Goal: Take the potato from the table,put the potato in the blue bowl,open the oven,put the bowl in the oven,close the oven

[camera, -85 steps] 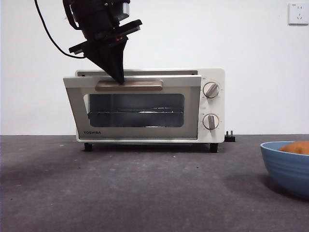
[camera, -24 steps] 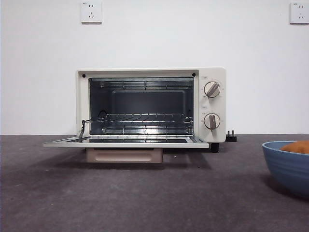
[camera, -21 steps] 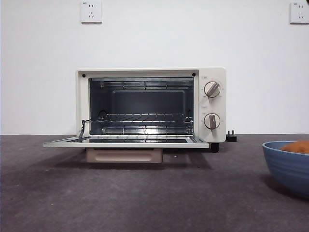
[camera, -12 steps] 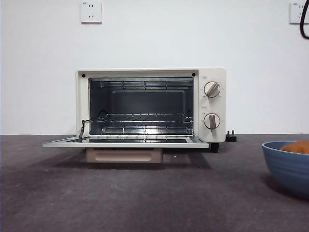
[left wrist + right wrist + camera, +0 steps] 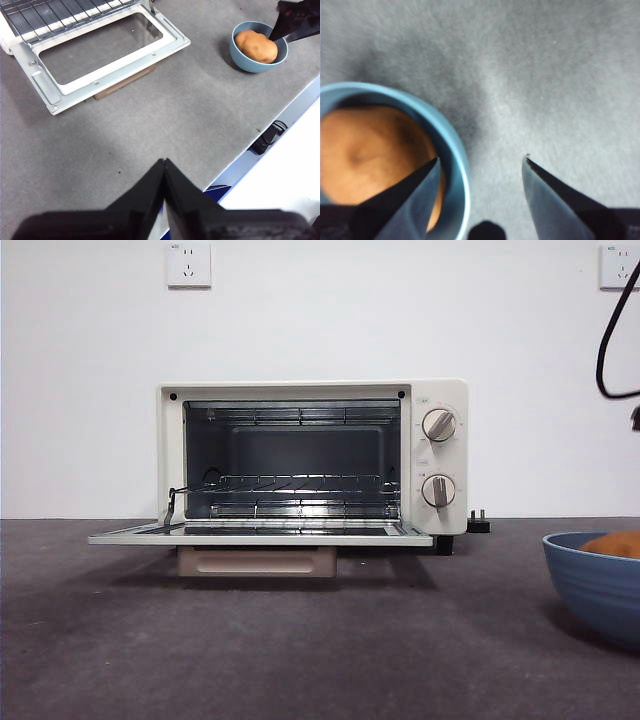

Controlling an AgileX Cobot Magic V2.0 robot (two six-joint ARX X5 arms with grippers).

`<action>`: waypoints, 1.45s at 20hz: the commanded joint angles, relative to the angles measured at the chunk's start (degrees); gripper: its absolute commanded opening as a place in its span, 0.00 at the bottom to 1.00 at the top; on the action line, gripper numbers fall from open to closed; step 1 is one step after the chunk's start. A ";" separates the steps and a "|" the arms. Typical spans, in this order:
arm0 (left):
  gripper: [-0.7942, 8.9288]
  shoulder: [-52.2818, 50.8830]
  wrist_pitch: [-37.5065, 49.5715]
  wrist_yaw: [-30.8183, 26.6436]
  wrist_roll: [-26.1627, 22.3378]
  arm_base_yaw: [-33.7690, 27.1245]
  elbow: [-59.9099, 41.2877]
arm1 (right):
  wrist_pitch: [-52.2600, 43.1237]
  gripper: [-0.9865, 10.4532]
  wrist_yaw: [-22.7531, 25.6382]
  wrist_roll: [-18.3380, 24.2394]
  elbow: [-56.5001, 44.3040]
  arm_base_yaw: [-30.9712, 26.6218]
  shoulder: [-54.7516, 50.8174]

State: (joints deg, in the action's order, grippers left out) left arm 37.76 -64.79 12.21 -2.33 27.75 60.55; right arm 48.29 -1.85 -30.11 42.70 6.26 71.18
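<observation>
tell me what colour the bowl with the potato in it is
Blue; the bowl shows best in the left wrist view, holding the orange-brown potato.

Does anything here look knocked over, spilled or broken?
Nothing stands out. The oven sits square on the table with its door folded down flat and the rack level inside. The potato rests whole in the blue bowl, which stands upright, and nothing has spilled around it.

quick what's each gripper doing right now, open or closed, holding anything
Left gripper: closed, holding nothing, above the table.
Right gripper: open, holding nothing, straddling the blue bowl rim.
</observation>
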 commanded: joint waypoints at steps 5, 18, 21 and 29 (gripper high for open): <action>0.08 -0.20 0.13 -0.17 0.59 -0.11 -0.15 | -0.79 0.08 -0.55 1.44 -0.61 0.07 2.78; 0.08 0.83 1.38 -0.22 0.63 -0.11 -0.15 | 10.36 0.08 -2.71 -10.51 22.10 12.33 4.24; 0.08 1.09 2.73 -0.22 0.61 -0.11 -0.15 | 9.81 0.08 -3.30 -12.07 29.55 17.20 10.47; 0.08 1.40 3.23 -0.26 0.57 -0.11 -0.15 | 10.69 0.08 -4.35 -15.26 55.23 21.53 32.98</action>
State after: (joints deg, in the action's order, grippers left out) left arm 39.16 -61.98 12.12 -2.28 27.75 60.55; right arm 58.85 -6.07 -44.18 97.67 27.75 103.50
